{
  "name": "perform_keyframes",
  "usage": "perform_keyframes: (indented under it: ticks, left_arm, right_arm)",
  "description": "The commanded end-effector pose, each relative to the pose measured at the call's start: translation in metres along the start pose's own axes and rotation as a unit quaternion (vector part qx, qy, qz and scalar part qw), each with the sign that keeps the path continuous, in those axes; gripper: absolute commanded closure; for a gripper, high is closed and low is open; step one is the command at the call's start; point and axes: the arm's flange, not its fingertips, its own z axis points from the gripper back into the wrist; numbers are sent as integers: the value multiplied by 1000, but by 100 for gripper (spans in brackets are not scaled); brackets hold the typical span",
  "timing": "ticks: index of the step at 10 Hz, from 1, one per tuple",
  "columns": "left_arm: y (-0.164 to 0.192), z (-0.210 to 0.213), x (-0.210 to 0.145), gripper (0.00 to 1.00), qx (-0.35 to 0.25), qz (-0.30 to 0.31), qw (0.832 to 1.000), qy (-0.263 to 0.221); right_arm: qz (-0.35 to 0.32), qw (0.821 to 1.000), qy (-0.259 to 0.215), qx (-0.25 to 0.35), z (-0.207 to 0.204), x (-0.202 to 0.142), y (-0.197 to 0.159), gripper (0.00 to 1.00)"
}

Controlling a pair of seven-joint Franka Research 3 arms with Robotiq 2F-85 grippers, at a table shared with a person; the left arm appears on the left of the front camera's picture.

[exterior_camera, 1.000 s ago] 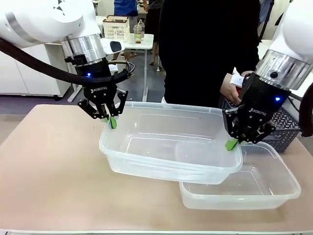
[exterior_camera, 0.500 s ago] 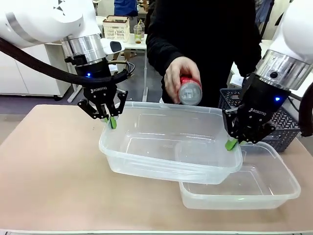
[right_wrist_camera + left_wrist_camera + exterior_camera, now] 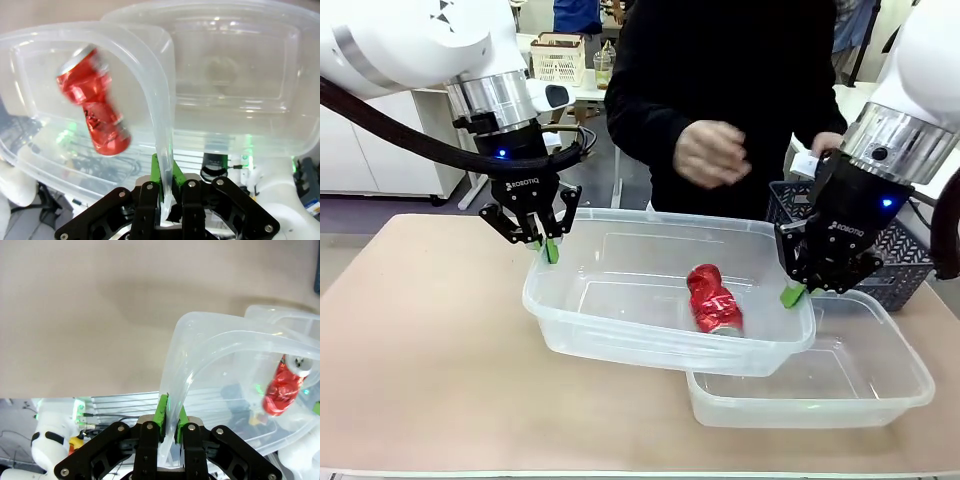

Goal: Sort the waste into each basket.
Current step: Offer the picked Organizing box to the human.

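Risk of upper tub (image 3: pixel 620 338) slipping from left tool (image 3: pixel 550 250) and right tool (image 3: pixel 792 294), each clamped on its thin rim, under shifting weight of red can (image 3: pixel 713 298).

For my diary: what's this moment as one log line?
jaws: both shut on upper clear plastic tub | crushed red can: inside tub

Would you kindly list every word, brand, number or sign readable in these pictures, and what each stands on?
"ROBOTIQ": white print on the black left claw, front view.
"ROBOTIQ": white print on the black right claw, front view.
Crushed shiny red can in the upper clear plastic tub: any print too blurred to read.
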Motion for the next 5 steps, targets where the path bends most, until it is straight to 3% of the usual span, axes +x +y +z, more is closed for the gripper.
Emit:
perform_keyframes:
  ticks: [1, 5]
  left_arm:
    - [2, 1, 2, 93, 1, 4, 1000, -3]
    - [2, 1, 2, 93, 1, 4, 1000, -3]
  right_arm:
    - [6, 1000, -2, 10, 5, -3, 0, 94]
    - [6, 1000, -2, 10, 5, -3, 0, 94]
